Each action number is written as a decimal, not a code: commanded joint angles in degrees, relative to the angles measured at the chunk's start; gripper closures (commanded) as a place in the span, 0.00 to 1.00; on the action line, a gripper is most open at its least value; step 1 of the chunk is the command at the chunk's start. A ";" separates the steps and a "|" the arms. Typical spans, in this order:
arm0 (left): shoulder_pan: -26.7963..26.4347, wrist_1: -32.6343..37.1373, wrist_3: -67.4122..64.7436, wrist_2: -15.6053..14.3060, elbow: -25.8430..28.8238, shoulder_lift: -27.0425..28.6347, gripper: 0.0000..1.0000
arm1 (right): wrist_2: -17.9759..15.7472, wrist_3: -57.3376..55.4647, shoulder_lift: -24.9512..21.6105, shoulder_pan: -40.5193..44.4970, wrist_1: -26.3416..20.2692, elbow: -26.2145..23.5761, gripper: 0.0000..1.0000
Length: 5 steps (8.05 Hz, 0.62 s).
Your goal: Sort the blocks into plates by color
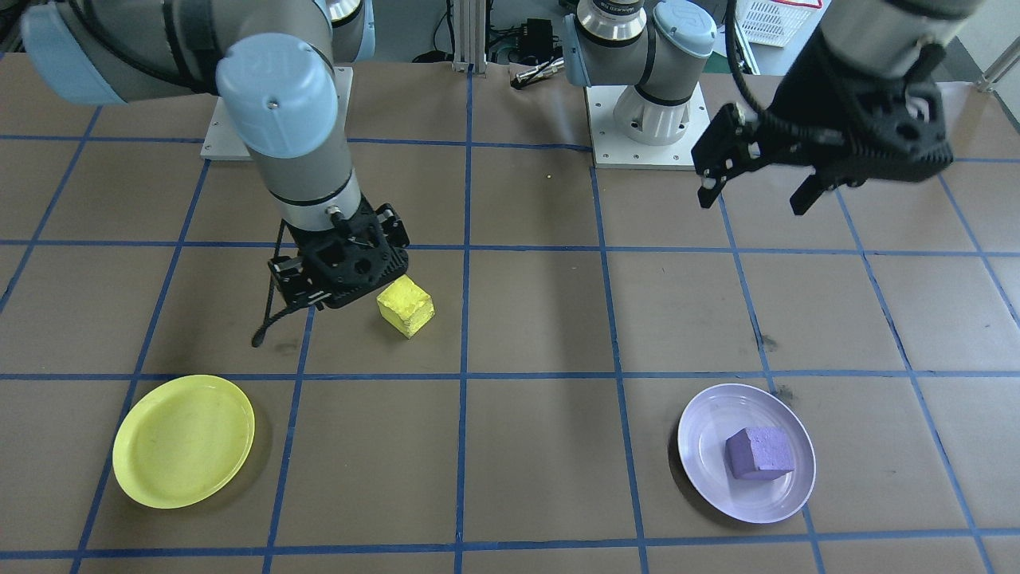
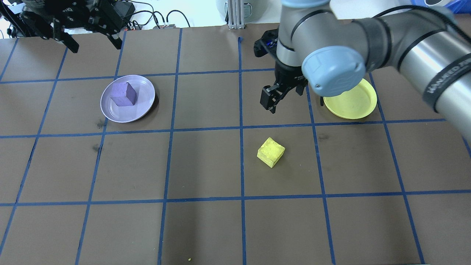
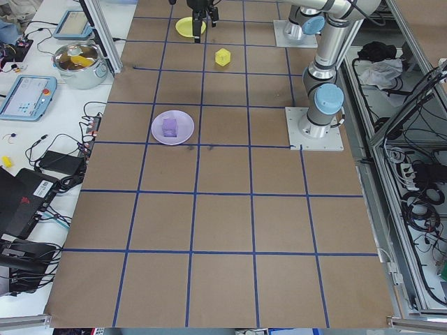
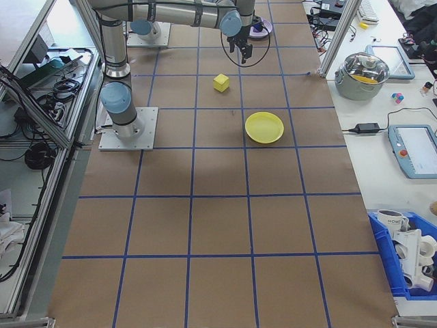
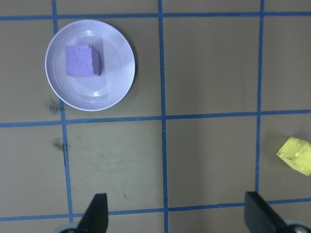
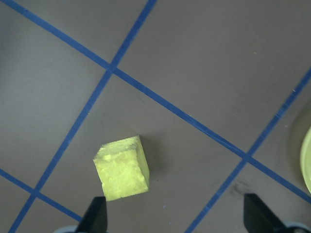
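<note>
Sitting on the bare brown table (image 2: 206, 228), the yellow block (image 2: 271, 152) is turned a bit, so one corner points toward the near edge in the overhead view; it is a cube with no long side. It lies inside one taped square, near the middle of the table, apart from both plates. The purple block (image 2: 124, 94) rests inside the lavender plate (image 2: 141, 110), a little off its middle, with one flat side up. The yellow plate (image 1: 184, 441) has nothing in it and sits on the right side of the overhead view, partly hidden there by the right arm. The right arm reaches out over the table with its wrist pointing straight down. The right gripper (image 2: 281, 96) hangs above the table between the yellow block and the yellow plate, its fingers spread wide and holding nothing. The left arm is pulled back and held high over the left half of the table. The left gripper (image 1: 757, 185) is also spread wide with nothing in it. Part of a word, which looks like "VANEED", shows on the right arm's tube in the overhead view.
</note>
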State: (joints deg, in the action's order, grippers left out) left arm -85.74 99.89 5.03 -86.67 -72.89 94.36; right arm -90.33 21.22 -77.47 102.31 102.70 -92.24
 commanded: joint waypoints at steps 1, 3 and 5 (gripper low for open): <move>-5.11 -10.53 -1.78 -2.17 0.22 -3.15 0.00 | 0.68 0.66 4.86 5.70 7.59 -4.16 0.00; -6.28 -10.60 -2.22 -2.46 -0.49 -1.04 0.00 | 0.68 2.49 4.87 6.58 10.48 -10.12 0.00; -6.45 -11.30 -2.22 -2.01 0.47 4.41 0.00 | 0.77 3.57 4.87 6.76 14.02 -14.28 0.00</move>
State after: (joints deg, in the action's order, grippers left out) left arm -91.86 89.41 2.91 -89.01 -72.85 94.80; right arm -89.69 23.81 -72.65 108.73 114.13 -102.80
